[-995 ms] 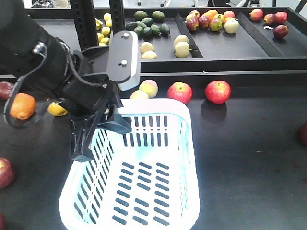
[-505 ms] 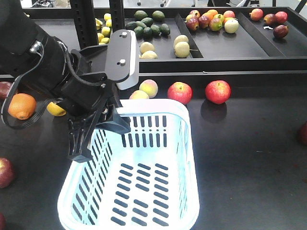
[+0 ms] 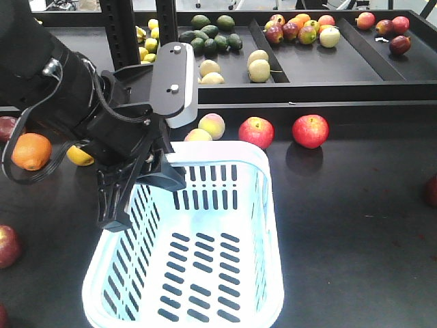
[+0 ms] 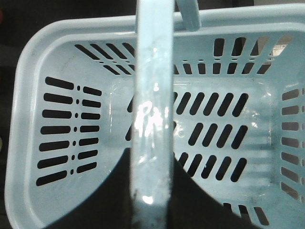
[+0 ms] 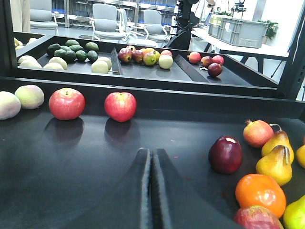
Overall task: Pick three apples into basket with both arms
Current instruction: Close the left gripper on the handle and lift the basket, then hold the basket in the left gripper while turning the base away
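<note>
**Apples: none of the three in, basket empty and held by its handle**

Front view: the pale blue-white rectangular plastic basket with slotted sides (image 3: 273, 225) is at the near middle of the dark surface (image 3: 355, 232), and nothing lies in it. One round red apple with yellowish streaks (image 3: 256, 132) rests on the surface just beyond the basket's far rim. A second red apple (image 3: 310, 130) sits beside it to the right. A third red apple (image 3: 5, 246) is cut off by the left edge of the view. The black, cable-wrapped left arm (image 3: 68, 102) reaches over the basket's far left corner. Its own bulk partly hides the left jaws here.

Left wrist view: the basket's pale curved handle (image 4: 152, 95) runs straight down the middle of the view. The dark left jaws press against both sides of it at the bottom, so they look clamped on the handle. The slotted floor below is bare.

Right wrist view: the right jaws are closed together with only a thin slit between them. They hold nothing and hang low over the surface. The first apple (image 5: 66, 103) and the second apple (image 5: 120, 106) lie ahead and to the left, well apart from the jaws.

By these views no apple has been placed yet, and all three picks remain. The right arm is the free one, and it would have to open before taking any fruit.
</note>
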{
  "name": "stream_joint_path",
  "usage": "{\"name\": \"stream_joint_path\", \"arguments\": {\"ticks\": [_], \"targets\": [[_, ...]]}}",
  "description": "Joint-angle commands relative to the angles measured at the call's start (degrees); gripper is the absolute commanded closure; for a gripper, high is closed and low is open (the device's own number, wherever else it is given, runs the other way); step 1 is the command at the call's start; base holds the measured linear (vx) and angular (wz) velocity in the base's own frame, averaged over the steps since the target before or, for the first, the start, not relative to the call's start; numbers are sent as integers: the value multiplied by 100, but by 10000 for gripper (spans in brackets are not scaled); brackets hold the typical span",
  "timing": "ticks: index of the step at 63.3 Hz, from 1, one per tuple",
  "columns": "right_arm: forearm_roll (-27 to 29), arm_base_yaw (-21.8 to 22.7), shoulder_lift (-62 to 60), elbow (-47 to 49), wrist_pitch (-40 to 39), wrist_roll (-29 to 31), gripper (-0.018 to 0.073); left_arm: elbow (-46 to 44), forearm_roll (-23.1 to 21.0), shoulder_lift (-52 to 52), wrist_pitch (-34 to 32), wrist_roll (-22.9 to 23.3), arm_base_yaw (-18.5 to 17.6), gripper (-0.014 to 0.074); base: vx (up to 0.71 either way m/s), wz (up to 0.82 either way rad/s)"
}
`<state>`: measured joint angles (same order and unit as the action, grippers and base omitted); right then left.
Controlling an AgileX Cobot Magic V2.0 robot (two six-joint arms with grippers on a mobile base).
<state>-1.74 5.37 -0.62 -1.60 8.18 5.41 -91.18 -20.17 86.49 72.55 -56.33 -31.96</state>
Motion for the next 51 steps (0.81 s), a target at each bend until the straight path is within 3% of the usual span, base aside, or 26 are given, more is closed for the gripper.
{"name": "stream_joint_path", "arguments": {"ticks": [1,51], "targets": [[-9,15,-99,-64,-436,20,568,-177,-236,-234,-148,52,-17,603,0,0],[-9,15,-99,-64,-436,20,568,-177,-235,-234,-148,52,-17,603,-2,8]]}}
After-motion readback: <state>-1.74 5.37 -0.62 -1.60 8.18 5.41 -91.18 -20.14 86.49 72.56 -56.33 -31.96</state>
